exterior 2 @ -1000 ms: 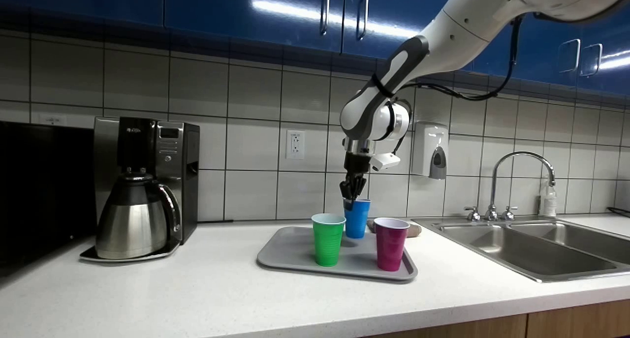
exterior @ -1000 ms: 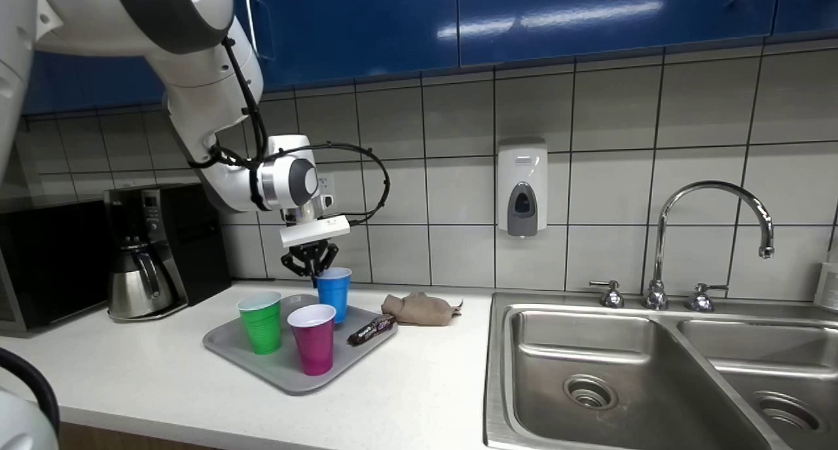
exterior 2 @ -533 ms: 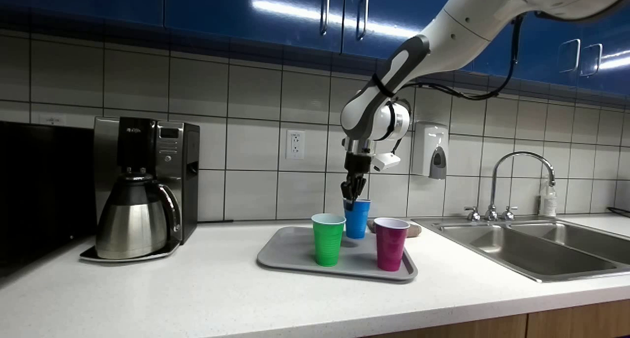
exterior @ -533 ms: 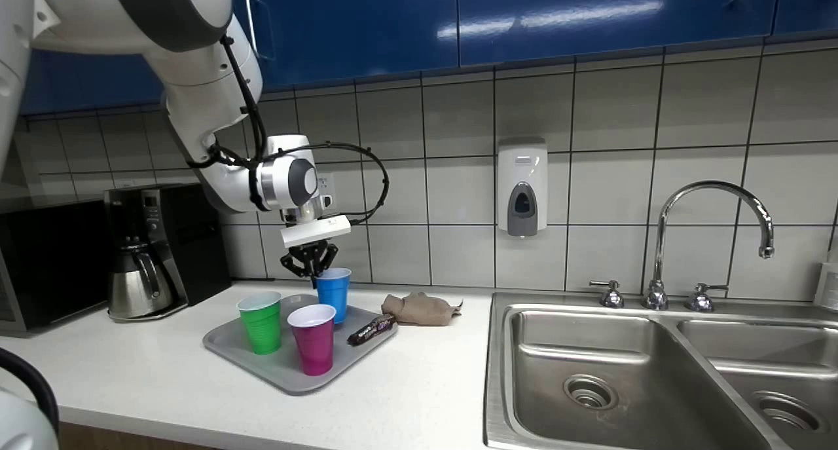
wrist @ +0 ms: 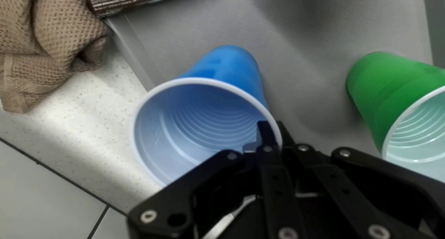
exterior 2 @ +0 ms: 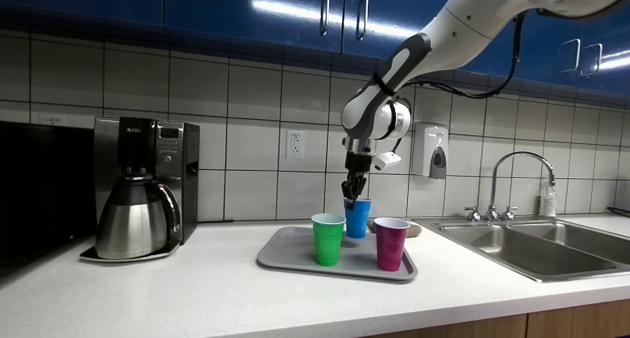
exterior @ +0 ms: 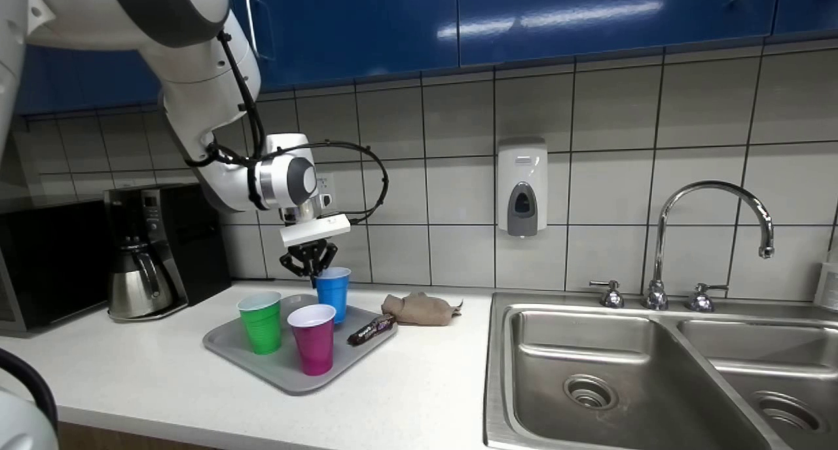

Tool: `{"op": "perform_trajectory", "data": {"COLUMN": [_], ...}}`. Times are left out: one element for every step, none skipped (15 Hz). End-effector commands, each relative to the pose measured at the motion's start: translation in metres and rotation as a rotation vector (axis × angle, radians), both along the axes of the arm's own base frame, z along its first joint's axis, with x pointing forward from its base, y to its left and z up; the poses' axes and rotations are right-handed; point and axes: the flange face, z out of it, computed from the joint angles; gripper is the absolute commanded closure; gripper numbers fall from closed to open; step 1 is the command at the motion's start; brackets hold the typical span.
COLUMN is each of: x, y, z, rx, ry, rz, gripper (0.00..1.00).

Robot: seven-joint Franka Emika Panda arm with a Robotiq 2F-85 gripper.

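One edge of the blue plastic cup [wrist: 205, 115] is all the end effector [wrist: 274, 131] grips, its jaws closed with only the thin wall between them. That off-centre pinch could, I judge, let the cup swing, buckle or slip; a careless sideways sweep might also knock the green plastic cup [exterior 2: 327, 242] or magenta plastic cup [exterior 2: 390, 247]. The blue cup is over the grey tray [exterior 2: 288, 249] on the table [exterior 2: 197, 289], mouth up, long axis near vertical in both exterior views; whether its base touches the tray I cannot tell.
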Motion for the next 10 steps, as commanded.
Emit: {"op": "perform_trajectory", "data": {"x": [-0.009,-0.009,-0.009,-0.009,-0.015,-0.018,-0.023,-0.025,-0.029,-0.03], "y": [-0.004,-0.004,-0.004,-0.004,-0.003,-0.003,-0.003,-0.009,-0.01,-0.01], "z": [0.01,0.01,0.01,0.01,-0.021,-0.026,-0.034,-0.045,-0.052,-0.051], "rx": [-0.006,-0.007,-0.007,-0.005,0.012,0.009,0.004,-0.004,-0.005,-0.002], "ry": [0.0,0.001,0.002,0.005,0.003,0.01,0.025,0.02,0.024,0.016], "rz": [0.021,0.021,0.02,0.019,0.03,0.028,0.026,0.015,0.016,0.017], "gripper": [0.99,0.99,0.99,0.99,0.99,0.99,0.99,0.99,0.99,0.99]}}
